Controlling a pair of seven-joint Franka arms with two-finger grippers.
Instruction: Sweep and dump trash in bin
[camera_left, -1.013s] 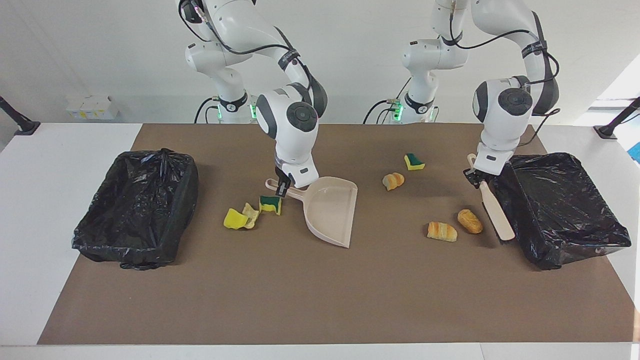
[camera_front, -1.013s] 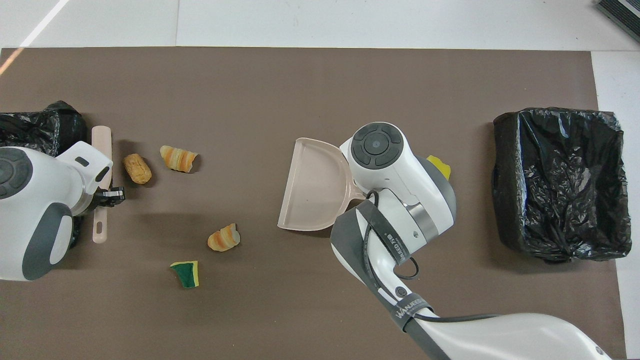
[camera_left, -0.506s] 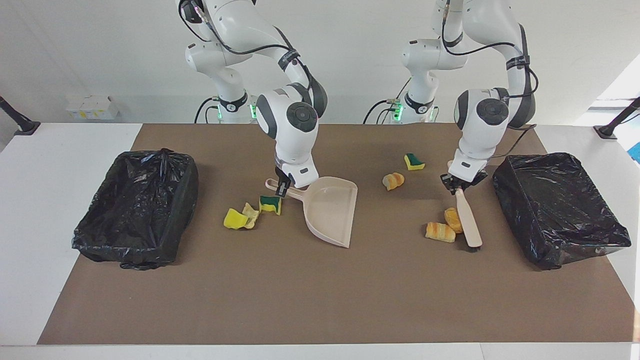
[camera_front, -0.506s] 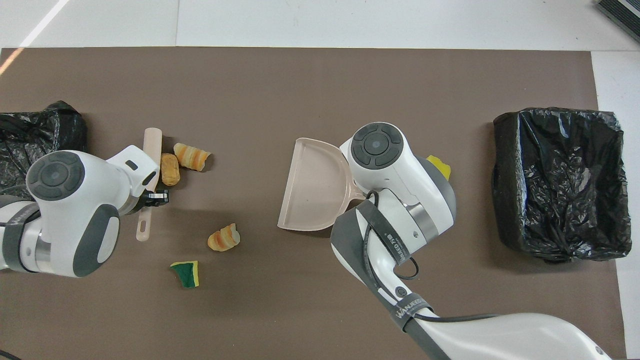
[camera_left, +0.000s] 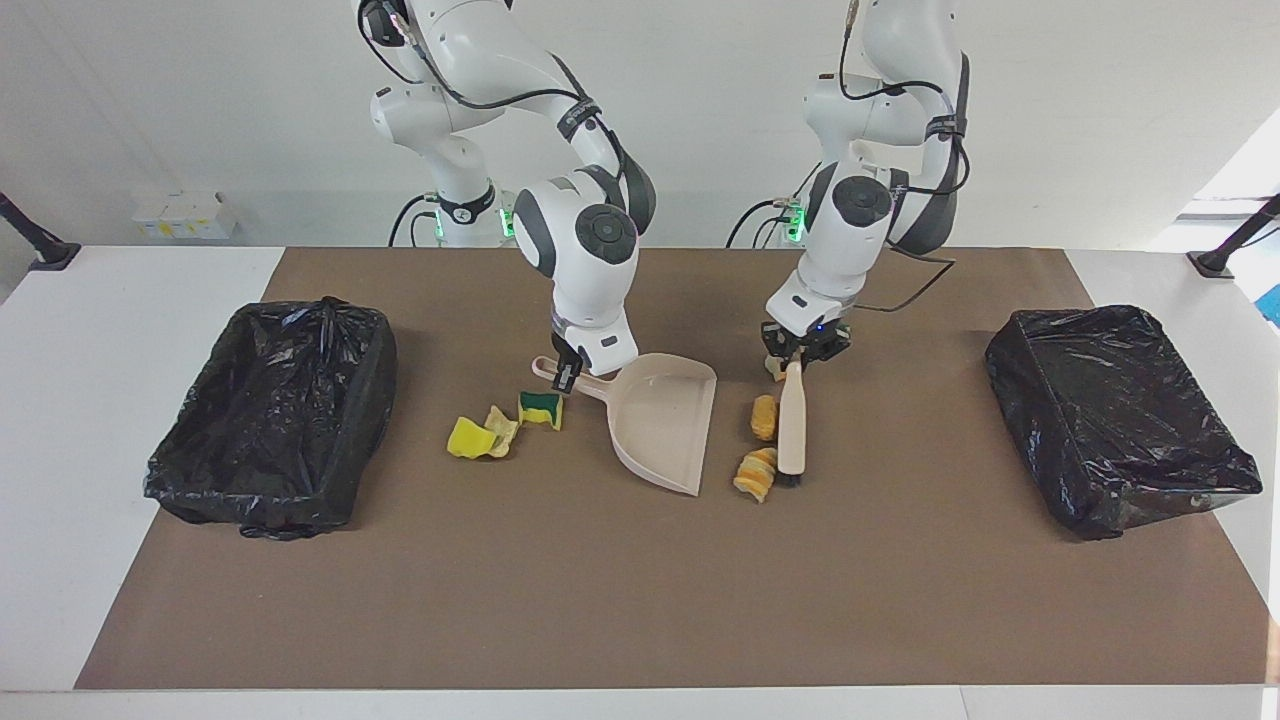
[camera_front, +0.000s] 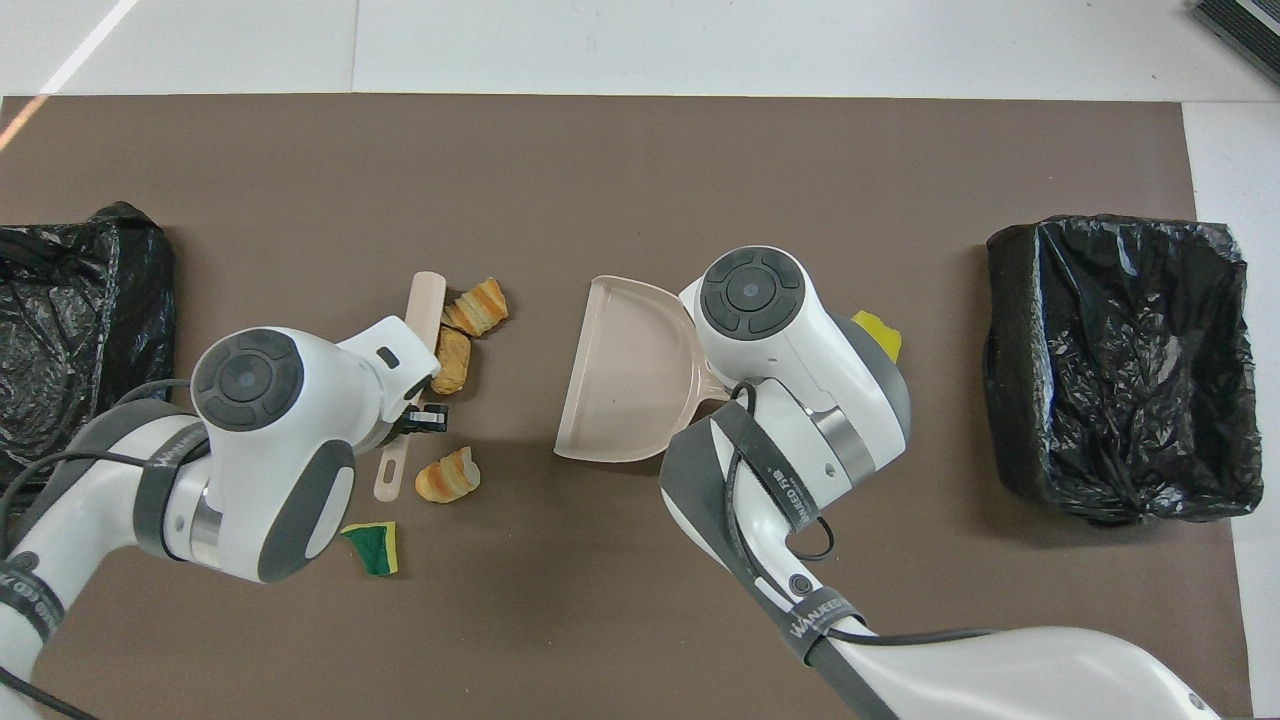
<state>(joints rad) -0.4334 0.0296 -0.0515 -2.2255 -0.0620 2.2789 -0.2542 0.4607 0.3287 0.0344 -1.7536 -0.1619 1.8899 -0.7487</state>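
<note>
Left tool (camera_left: 797, 362) clamps the brush (camera_left: 791, 430), two rolls (camera_left: 759, 445) between it and the dustpan (camera_left: 665, 420), whose handle the right tool (camera_left: 566, 377) clamps

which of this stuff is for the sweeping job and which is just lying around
For the job: brush in the left hand; dustpan in the right hand; three rolls; sponge pieces by the dustpan's handle, one more near the brush; two bagged bins.
Just lying about: white box; two black stands at the corners.
</note>
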